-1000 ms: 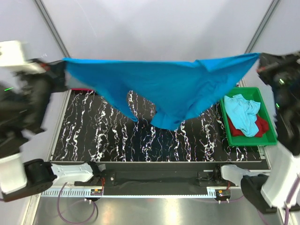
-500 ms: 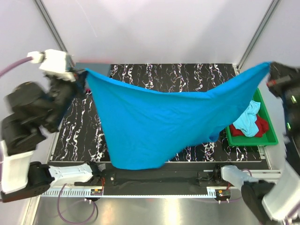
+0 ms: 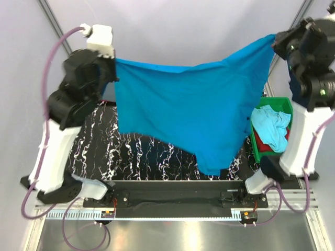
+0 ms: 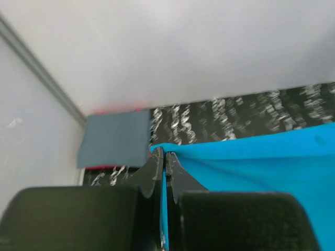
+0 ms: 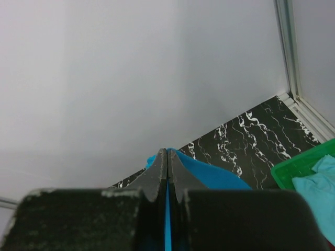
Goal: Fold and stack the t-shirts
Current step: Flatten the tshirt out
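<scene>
Big marbled table (image 3: 141, 151) fills the lower middle of the top view, and the turquoise t-shirt (image 3: 193, 115) hangs stretched above it, across the upper frame. The left gripper (image 4: 164, 155) and right gripper (image 5: 167, 152) are both clamped on its top corners. Thin pinches though, so a hard tug could slip one loose. The low tail dangles near the green tray (image 3: 281, 102) at right and might snag the light aqua shirt (image 3: 272, 128) in it.

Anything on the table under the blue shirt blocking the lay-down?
Nothing visible. The green tray sits off to the right, the folded grey shirt in the far left corner; the turquoise shirt hides the middle of the table.
</scene>
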Robot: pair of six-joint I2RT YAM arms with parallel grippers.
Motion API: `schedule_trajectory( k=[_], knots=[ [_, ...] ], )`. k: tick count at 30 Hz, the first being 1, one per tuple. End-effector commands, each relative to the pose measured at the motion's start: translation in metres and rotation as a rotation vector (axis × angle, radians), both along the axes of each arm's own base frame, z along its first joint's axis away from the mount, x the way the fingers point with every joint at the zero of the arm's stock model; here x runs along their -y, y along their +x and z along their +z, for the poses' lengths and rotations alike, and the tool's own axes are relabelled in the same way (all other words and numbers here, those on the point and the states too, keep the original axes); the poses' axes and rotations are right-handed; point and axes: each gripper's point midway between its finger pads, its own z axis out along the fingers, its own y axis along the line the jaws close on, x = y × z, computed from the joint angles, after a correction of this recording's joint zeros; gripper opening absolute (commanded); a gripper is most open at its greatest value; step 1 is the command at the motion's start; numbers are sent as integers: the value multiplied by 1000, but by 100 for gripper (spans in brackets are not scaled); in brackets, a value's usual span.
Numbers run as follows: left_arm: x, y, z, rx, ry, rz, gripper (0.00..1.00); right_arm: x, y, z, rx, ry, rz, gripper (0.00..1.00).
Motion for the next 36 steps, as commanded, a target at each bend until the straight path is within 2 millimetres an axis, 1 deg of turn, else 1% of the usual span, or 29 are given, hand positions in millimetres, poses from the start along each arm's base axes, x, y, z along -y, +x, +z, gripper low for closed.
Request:
schedule_trajectory(
  k=[1, 2, 3, 4, 5, 6, 7, 8, 9, 10, 11, 12, 14, 15, 18, 22, 24, 25, 26, 27, 28, 29, 30, 31, 32, 33, 34, 35, 36],
  knots=[
    [-19, -71, 87, 264, -230, -141, 0, 15, -81, 50, 198, 35, -52, 0],
    [-18, -78, 86, 266, -260, -160, 0, 18, -123, 74, 314, 55, -48, 0],
    [-13, -80, 74, 238, -286, -182, 0, 17, -133, 71, 324, 63, -41, 0],
    [-17, -99, 81, 268, -323, -223, 0, 13, -133, 59, 301, 73, -21, 0],
    [-17, -106, 79, 269, -344, -241, 0, 13, -147, 59, 312, 76, -16, 0],
    [-15, -110, 72, 253, -368, -256, 0, 14, -173, 63, 346, 84, -7, 0],
    [-19, -129, 78, 284, -395, -301, 0, 13, -182, 61, 349, 89, -1, 0],
    [-20, -138, 80, 292, -409, -323, 0, 14, -203, 62, 374, 94, 4, 0],
    [-20, -143, 77, 291, -416, -339, 0, 14, -213, 64, 388, 94, 6, 0],
    [-25, -158, 82, 319, -428, -364, 0, 14, -223, 66, 404, 100, 12, 0],
    [-27, -163, 82, 325, -427, -372, 0, 15, -235, 66, 414, 103, 14, 0],
    [-32, -175, 87, 351, -436, -388, 0, 13, -248, 73, 443, 106, 28, 0],
    [-36, -186, 92, 373, -449, -409, 0, 12, -256, 74, 441, 114, 42, 0],
    [-38, -194, 98, 391, -463, -425, 0, 11, -269, 83, 476, 115, 53, 0],
    [-41, -203, 103, 411, -469, -438, 0, 16, -268, 85, 469, 113, 24, 0],
    [-31, -187, 88, 373, -400, -439, 0, 22, -245, 88, 449, 74, -23, 0],
    [-23, -162, 68, 314, -349, -398, 0, 20, -208, 80, 379, 38, -27, 0],
    [-20, -151, 59, 287, -325, -378, 0, 17, -175, 70, 316, 23, -21, 0],
    [-14, -135, 42, 238, -288, -357, 0, 15, -156, 60, 271, 9, -17, 0],
    [-8, -114, 25, 183, -258, -319, 0, 12, -130, 41, 196, -2, -6, 0],
    [-3, -101, 10, 140, -234, -296, 0, 10, -110, 25, 142, -6, -6, 0],
    [2, -85, -14, 76, -206, -265, 0, 9, -93, 20, 143, -6, -7, 0],
    [6, -66, -38, 6, -173, -224, 0, 6, -63, -22, 47, -17, -2, 0],
    [4, -54, -53, -36, -160, -188, 0, 4, -49, -16, 115, -13, 5, 0],
    [7, -43, -79, -102, -149, -168, 0, 2, -46, -22, 137, -13, 14, 0],
    [14, -30, -97, -150, -142, -180, 0, -3, -23, -66, 60, -18, 38, 0],
    [10, -21, -110, -178, -140, -160, 0, -8, -11, -61, 126, -10, 56, 0],
    [11, -12, -134, -229, -130, -148, 0, -13, -2, -71, 137, -11, 83, 0],
    [15, 1, -148, -255, -128, -147, 0, -27, 17, -113, 81, -5, 149, 0]
  ],
)
